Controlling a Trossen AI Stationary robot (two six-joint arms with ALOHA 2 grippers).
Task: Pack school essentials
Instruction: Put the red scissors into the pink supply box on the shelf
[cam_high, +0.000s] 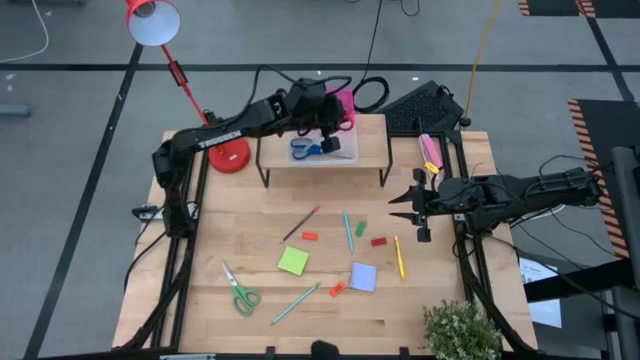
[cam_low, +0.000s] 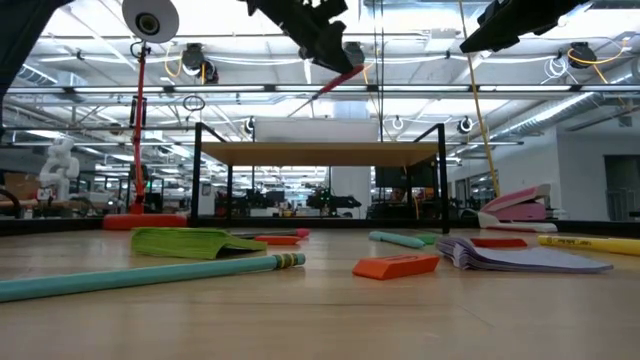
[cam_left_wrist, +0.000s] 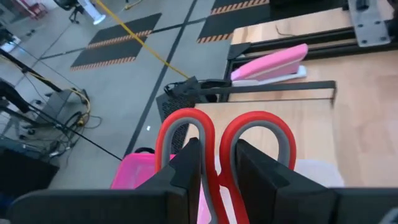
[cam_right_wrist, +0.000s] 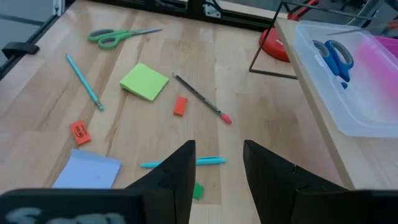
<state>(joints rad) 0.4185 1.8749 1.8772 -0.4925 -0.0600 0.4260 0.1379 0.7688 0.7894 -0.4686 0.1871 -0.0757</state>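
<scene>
Here the red-handled scissors (cam_left_wrist: 225, 149) sit clenched in the left tool (cam_high: 322, 128), upper centre of the high view, above the clear plastic box (cam_high: 325, 150) holding blue-handled scissors (cam_high: 308, 150). Best lower squarely over the box before letting go. Right tool (cam_high: 400, 208) hangs released, centre right.

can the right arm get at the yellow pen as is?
Probably yes. The right gripper is open and empty, hovering just up-table of the yellow pen, which lies alone on bare wood. The left gripper is away over the shelf, holding red scissors.
</scene>
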